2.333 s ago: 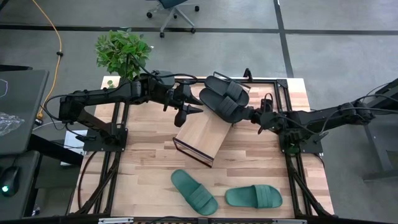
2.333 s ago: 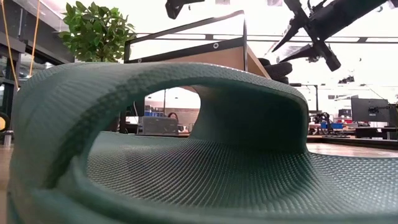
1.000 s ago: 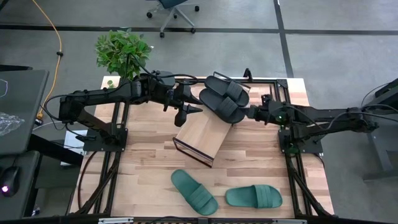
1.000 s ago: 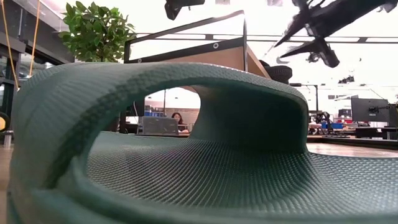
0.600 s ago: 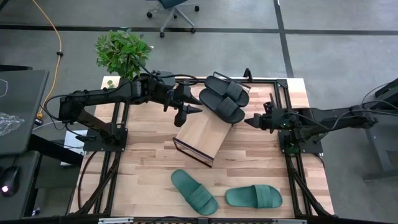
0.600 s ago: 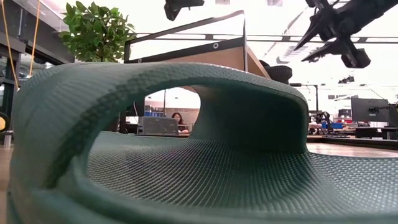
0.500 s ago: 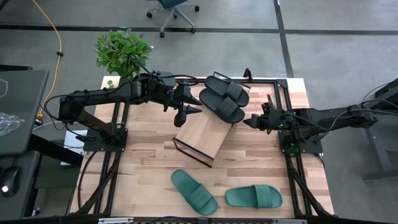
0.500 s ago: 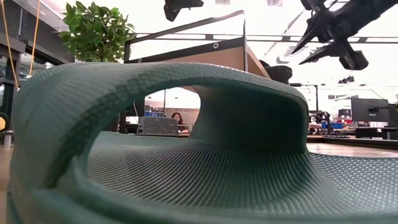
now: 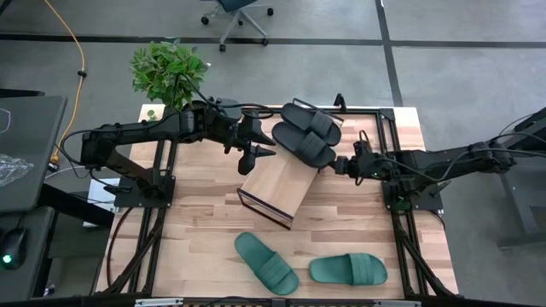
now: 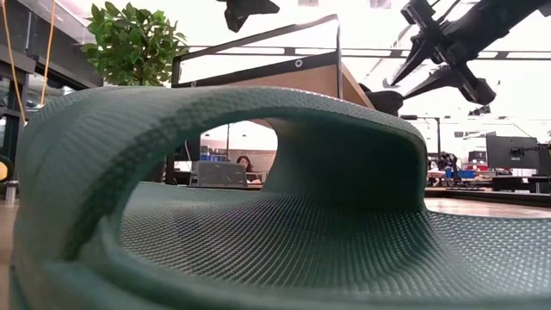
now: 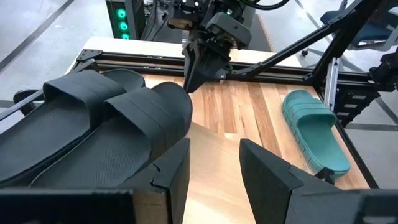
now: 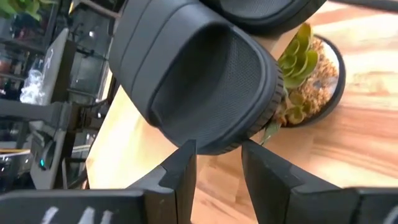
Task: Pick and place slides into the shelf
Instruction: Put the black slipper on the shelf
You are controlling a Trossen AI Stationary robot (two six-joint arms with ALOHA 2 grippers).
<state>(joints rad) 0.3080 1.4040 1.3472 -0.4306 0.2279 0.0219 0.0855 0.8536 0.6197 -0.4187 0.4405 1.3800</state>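
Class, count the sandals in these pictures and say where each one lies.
4. Two black sandals lie side by side on the shelf's top end; two green sandals lie on the table's near part.

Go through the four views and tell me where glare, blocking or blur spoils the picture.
Low view: a teal slide right at the lens blocks most of the frame, and the background is blown out white. High view: even light, soft shadows, all sharp. Left wrist view: the claw looms large in the foreground. Right wrist view: the near black slide looks swollen, and the room behind is blurred.
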